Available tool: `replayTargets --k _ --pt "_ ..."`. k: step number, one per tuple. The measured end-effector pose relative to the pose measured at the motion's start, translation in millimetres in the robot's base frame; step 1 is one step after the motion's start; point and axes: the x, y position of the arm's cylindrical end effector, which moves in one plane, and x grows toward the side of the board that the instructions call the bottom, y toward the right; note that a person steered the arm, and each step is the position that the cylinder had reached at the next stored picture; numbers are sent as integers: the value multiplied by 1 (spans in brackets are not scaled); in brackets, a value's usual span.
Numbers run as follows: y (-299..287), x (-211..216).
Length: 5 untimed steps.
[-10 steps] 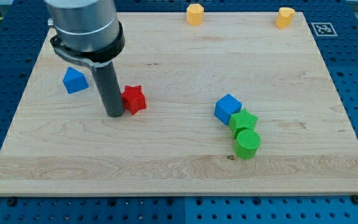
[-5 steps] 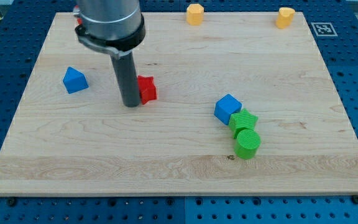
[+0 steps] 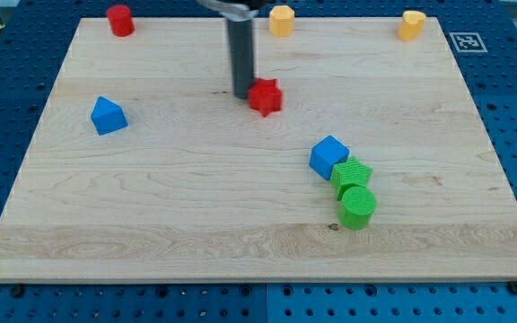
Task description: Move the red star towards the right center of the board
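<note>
The red star (image 3: 266,97) lies on the wooden board (image 3: 178,206), a little above the board's middle. My tip (image 3: 243,93) stands on the board touching the star's left side. The dark rod rises from it to the view's top edge.
A blue cube (image 3: 328,156), a green star (image 3: 352,175) and a green cylinder (image 3: 358,207) cluster right of centre, lower down. A blue triangular block (image 3: 107,116) is at the left. A red cylinder (image 3: 119,20) and two yellow blocks (image 3: 281,20) (image 3: 412,24) line the top edge.
My tip has moved right and towards the view's top, pushing the red star along with it. The arm's body has left the view, uncovering the red cylinder.
</note>
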Motion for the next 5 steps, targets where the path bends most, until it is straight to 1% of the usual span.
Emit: replayTargets --k 2,4,5 --pt "70 62" --pt "141 66" --pt "156 95"
